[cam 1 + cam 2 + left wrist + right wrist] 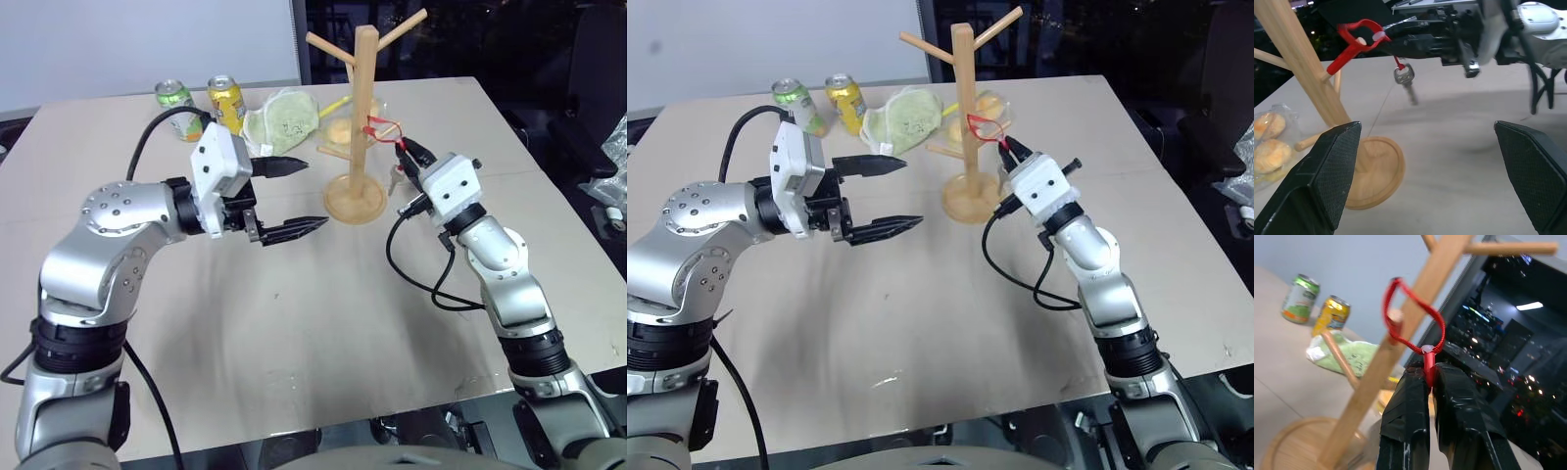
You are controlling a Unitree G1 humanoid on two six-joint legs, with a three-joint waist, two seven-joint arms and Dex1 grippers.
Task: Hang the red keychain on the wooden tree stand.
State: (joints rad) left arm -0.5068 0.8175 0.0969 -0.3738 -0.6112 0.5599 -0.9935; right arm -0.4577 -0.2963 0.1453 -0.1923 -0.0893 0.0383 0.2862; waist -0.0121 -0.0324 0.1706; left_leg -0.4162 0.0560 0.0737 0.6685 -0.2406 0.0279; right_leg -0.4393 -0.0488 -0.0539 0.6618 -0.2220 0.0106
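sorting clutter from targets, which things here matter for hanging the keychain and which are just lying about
Job: keychain, held in the right gripper; tree stand.
Lying about: green can, yellow can, green pouch, bagged buns.

You're looking at two drink cans (201, 106), one wooden tree stand (359, 117), one red keychain (382, 128), one green pouch (282, 119), two grippers (294, 196).

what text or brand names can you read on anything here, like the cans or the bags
No text can be read for certain.
Green can: print on the side, too small to read.
Yellow can: markings, too blurred to read.
Green bag: faint pattern, no legible words.
Clear bag of buns: no label visible.
Wooden stand, red keychain and key: no writing to make out.
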